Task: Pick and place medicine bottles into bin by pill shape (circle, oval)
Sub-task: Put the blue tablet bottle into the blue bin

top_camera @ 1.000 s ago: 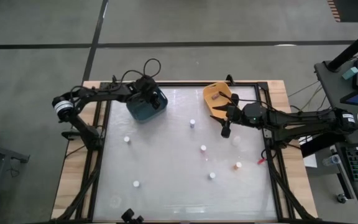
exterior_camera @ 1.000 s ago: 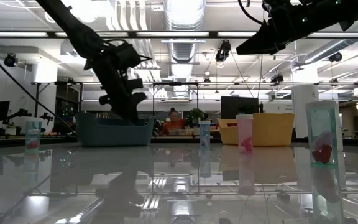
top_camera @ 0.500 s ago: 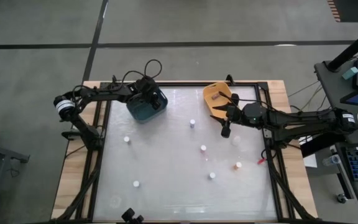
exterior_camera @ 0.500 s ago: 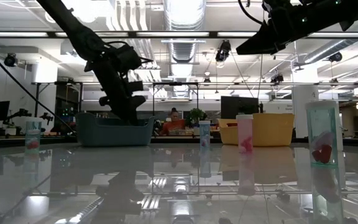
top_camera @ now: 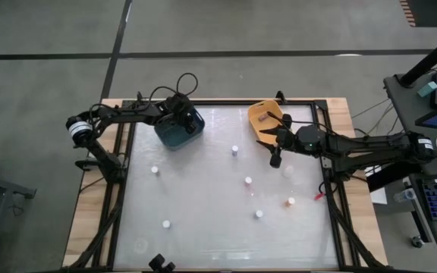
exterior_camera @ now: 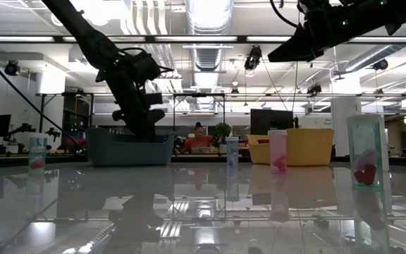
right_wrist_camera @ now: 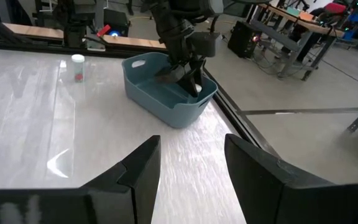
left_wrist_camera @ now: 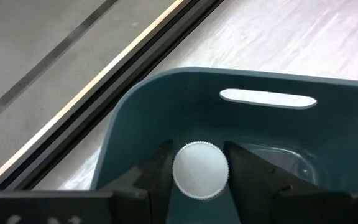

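A white-capped medicine bottle (left_wrist_camera: 200, 170) sits between the left gripper (left_wrist_camera: 197, 177) fingers, lowered inside the blue bin (left_wrist_camera: 166, 112), seemingly for release; whether the fingers have let go I cannot tell. The right gripper (right_wrist_camera: 188, 165) hangs empty, part open, beside the yellow bin (top_camera: 262, 115). 6 bottles stand scattered on the table (top_camera: 203, 212). No writing is legible
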